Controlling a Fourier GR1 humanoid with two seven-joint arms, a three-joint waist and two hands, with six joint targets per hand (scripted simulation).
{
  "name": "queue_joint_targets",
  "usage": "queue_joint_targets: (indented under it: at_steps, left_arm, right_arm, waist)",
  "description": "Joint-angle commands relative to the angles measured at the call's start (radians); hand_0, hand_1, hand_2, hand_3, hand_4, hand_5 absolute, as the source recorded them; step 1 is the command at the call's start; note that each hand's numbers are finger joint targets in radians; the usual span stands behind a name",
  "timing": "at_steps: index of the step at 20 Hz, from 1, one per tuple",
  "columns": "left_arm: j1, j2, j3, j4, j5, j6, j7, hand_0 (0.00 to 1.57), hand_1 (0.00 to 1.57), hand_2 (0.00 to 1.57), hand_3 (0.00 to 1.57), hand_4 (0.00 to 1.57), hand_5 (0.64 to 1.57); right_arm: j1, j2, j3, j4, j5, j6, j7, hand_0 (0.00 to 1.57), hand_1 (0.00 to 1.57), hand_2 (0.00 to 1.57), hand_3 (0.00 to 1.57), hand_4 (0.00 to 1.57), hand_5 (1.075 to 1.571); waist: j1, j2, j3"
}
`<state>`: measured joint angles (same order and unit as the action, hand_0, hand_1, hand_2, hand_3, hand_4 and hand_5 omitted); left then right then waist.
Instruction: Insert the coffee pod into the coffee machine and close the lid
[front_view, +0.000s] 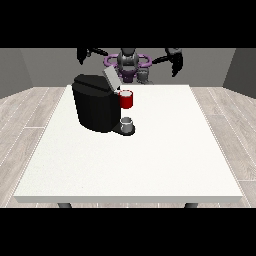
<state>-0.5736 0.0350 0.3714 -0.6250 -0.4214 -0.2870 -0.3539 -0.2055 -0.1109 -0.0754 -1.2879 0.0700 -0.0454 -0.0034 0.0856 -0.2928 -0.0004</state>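
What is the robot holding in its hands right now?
Nothing. The hand at the view's left and the hand at the view's right are both raised behind the table, apart from the coffee machine.

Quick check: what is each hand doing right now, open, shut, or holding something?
Hand at the view's left: raised off the table, holds nothing; open or shut cannot be told.
Hand at the view's right: the same.

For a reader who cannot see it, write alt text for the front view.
A black coffee machine stands on a white table, lid raised, red holder above a small grey cup. Behind it, the robot holds each robot hand up, clear of the table.
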Motion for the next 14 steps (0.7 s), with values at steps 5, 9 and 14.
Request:
queue_joint_targets:
  at_steps: [5,9,14]
  left_arm:
    - [0.087,-0.015,-0.019,-0.142,0.105,-0.095,0.069,0.00,0.00,0.00,0.00,0.37,1.571]
    - [0.130,-0.034,-0.112,-0.231,0.159,-0.049,0.117,0.00,0.00,0.00,0.00,0.38,1.571]
    - [0.148,-0.035,-0.165,-0.339,0.221,-0.045,0.163,0.00,0.00,0.00,0.00,0.37,1.571]
  right_arm:
    - [-0.081,-0.076,-0.026,-0.007,0.015,0.029,0.043,0.00,0.00,0.00,0.00,0.00,1.571]
    - [-0.144,-0.121,-0.098,0.061,-0.055,0.077,0.089,0.00,0.00,0.00,0.00,0.00,1.571]
    - [-0.203,-0.087,-0.136,0.144,-0.105,0.060,0.093,0.00,0.00,0.00,0.00,0.08,1.571]
  waist:
    - [0.089,0.023,0.0007]
    - [0.114,0.030,0.0009]
    - [0.157,0.089,0.0009]
